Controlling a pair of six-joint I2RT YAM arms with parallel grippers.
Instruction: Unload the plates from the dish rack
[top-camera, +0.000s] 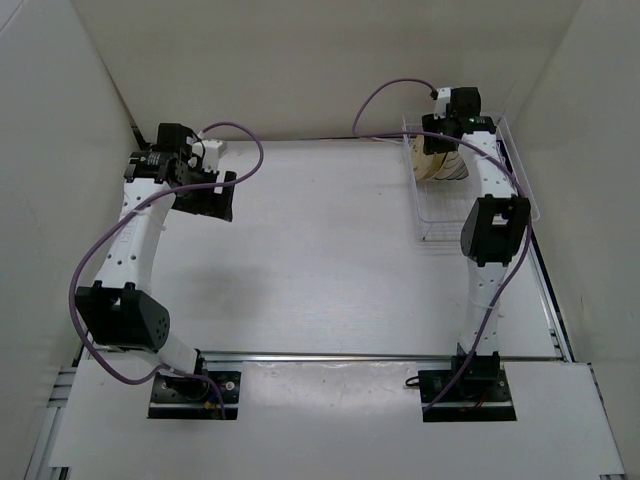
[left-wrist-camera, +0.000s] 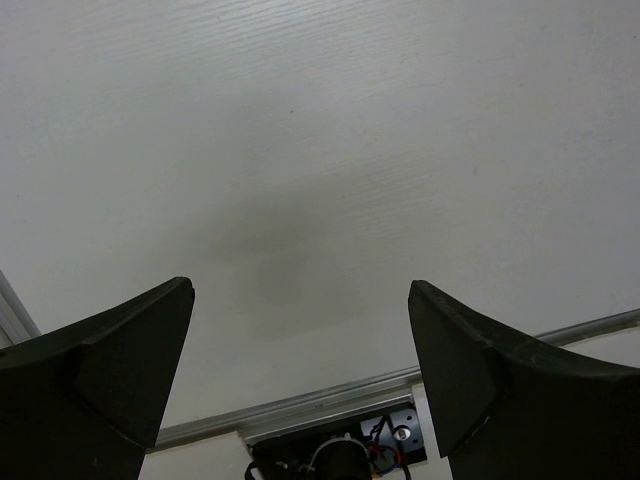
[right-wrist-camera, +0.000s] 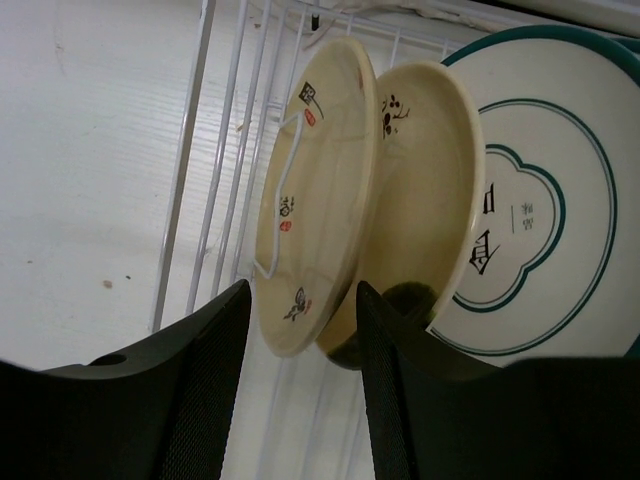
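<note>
Right arm's out over the far corner for me, wrist tipped down into the rectangular white wire dish rack (top-camera: 440, 222). All three plates stand on edge there between the thin uprights, which is why I'm coming at a rim and not at a face. On the wrist camera the right gripper (right-wrist-camera: 303, 290) straddles the bottom rim of the nearest one, a round cream plate with small painted motifs (right-wrist-camera: 310, 190). One black finger is on each side of that edge, and the jaws are about half closed. I can't tell whether the pads actually bite or only bracket it. A wire loop crosses the plate's face, so it sits in its slot in the rack, not yet lifted. Just behind it leans the smaller round tan plate with a dark spot (right-wrist-camera: 420, 200). Behind that is the round white plate with dark teal rings (right-wrist-camera: 545, 200). Taking the front plate first makes sense to me, since it blocks the others. My left gripper (left-wrist-camera: 300, 290) hangs with jaws spread wide above the bare white table (top-camera: 320, 250), well apart from the rack. My guess is it's parked there to keep the right arm's path free.
</note>
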